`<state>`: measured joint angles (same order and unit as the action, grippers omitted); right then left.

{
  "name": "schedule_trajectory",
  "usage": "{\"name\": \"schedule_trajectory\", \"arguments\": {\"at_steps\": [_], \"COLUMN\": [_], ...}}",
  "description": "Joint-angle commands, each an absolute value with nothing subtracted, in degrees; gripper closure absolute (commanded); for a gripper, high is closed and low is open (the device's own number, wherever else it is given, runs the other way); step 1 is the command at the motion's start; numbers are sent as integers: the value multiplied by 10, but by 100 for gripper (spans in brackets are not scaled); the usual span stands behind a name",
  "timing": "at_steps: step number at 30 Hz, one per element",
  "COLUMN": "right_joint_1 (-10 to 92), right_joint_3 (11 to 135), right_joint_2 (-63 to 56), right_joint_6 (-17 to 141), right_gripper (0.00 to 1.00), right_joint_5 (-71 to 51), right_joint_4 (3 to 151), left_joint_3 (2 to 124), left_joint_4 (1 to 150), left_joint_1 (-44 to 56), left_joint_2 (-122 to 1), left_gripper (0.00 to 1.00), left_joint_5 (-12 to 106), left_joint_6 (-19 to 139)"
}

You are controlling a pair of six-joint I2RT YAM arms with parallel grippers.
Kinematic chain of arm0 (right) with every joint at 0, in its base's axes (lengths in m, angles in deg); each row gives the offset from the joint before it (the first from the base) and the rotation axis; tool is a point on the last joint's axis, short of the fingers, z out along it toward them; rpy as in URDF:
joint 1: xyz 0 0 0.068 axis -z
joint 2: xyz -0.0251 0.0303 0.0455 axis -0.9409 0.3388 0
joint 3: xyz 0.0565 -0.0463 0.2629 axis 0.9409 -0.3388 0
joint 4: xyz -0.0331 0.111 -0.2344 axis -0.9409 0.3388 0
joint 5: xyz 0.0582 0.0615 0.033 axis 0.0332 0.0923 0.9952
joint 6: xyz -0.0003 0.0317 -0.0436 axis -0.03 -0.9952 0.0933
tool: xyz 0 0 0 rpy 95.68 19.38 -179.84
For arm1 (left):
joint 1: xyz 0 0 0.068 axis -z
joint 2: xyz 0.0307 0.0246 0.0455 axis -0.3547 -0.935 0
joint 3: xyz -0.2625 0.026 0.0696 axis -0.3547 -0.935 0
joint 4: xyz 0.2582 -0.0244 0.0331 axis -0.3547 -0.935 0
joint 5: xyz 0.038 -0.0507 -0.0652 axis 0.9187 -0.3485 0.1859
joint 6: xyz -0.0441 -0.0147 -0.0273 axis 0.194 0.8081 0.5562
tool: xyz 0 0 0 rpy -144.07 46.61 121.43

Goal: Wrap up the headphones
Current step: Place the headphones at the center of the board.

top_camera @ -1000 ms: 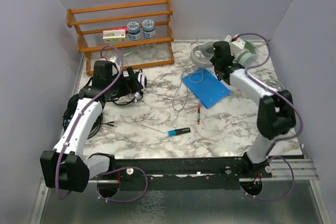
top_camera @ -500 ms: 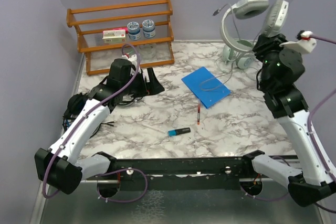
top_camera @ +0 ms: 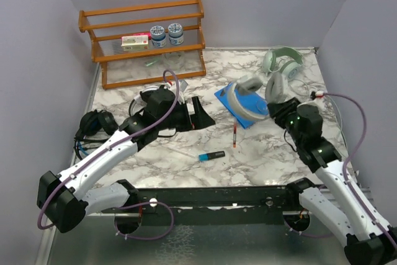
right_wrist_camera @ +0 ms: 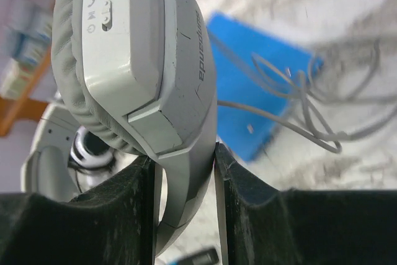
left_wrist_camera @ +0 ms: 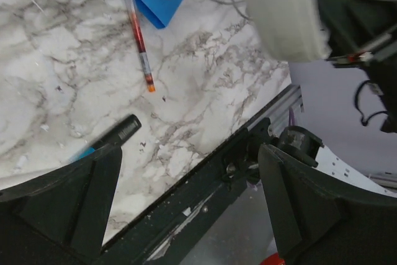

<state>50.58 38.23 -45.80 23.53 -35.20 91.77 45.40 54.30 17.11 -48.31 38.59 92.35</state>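
Marble tabletop (right_wrist_camera: 347,178) blurs behind right jaws clamping grey-white headphones (right_wrist_camera: 142,60), earcup cropped; left jaws apart.

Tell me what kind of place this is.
Probably a robot test cell, not a home: plain walls box in a marble-patterned table, the left arm and right arm are mounted on a rail at its near edge, and a wooden rack holds props.

Brand lettering on grey-white headphones (right_wrist_camera: 142,48) is legible
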Motion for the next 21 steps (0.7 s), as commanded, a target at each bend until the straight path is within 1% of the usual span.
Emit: {"name": "schedule_trajectory", "arguments": {"at_steps": [1,6,11,12,13,14,15,17,18,19,21], "right_joint_1": [506,506,505,502,501,499,498,493,490,487,486], "right_joint_3": [312,272,212,204,201,200,200,199,199,200,207], "right_joint_2": [-451,-402,-375,-367,-357,-344,-331,-310,-304,-302,-310], "right_joint_6": [133,127,110,113,119,126,133,142,145,148,164], "right_gripper": [89,89,88,87,82,74,64,39,31,23,13], "right_joint_5": [-266,-264,-233,-231,-229,-223,-213,-189,-185,-176,-162], "right_joint_4": [848,835,739,722,712,703,696,678,670,669,676], "left_joint_3": [410,375,339,332,327,324,321,320,321,322,326], "left_joint_4": [614,624,647,657,663,666,671,676,678,680,682], "left_joint_1": [213,223,241,249,258,266,275,286,289,290,291], "left_joint_2": [-455,-442,-451,-454,-459,-465,-472,-489,-497,-506,-519], "left_gripper": [3,3,3,3,3,3,3,3,3,3,2], "left_joint_5": [435,463,502,513,527,543,550,577,584,587,590], "left_joint_6": [1006,1038,1102,1116,1132,1148,1163,1176,1178,1178,1181]}}
